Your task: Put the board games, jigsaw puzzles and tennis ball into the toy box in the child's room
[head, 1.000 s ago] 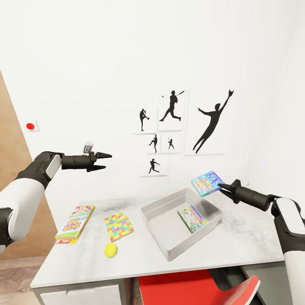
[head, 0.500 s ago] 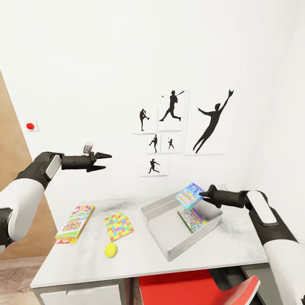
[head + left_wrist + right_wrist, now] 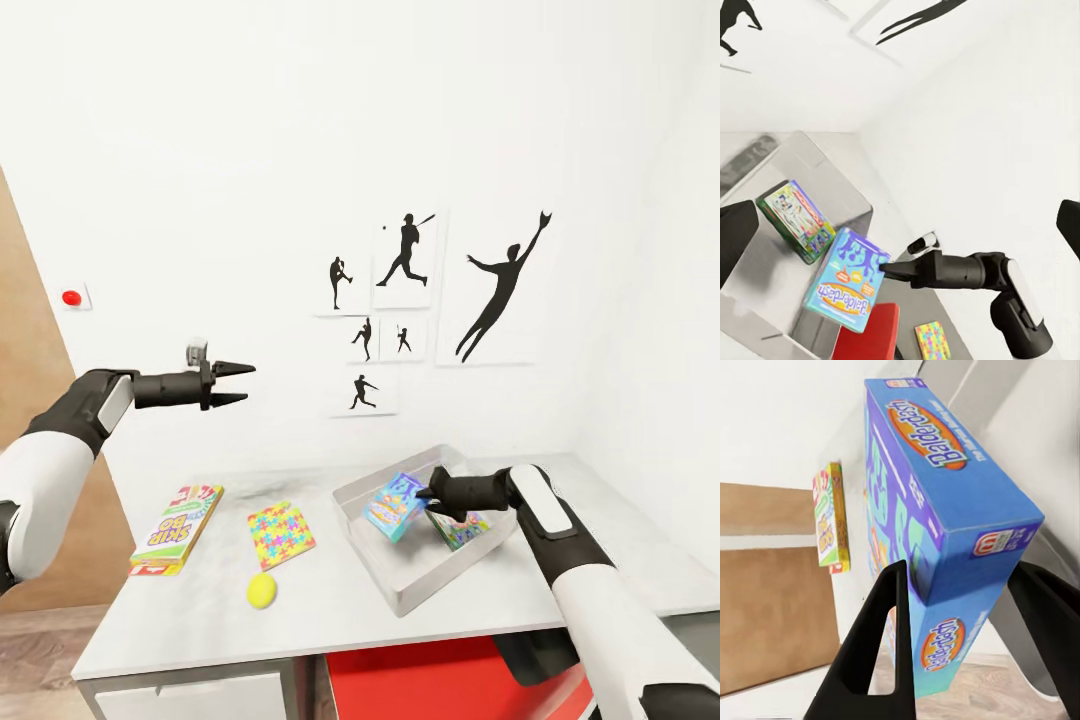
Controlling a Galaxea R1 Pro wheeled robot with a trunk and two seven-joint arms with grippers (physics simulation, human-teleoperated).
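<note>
The right pincer (image 3: 424, 494), clamping the blue board game (image 3: 394, 506), is holding it tilted over the toy box (image 3: 400, 590) on the bench (image 3: 330, 610). Lowering it flat beside the game inside before releasing looks wisest. The left pincer (image 3: 243, 384) is hanging apart.

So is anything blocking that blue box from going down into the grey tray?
Nothing visible does. The right gripper holds the blue game box tilted over the toy box, above the bench. Another game box lies inside, toward the far corner, beside the spot.
</note>
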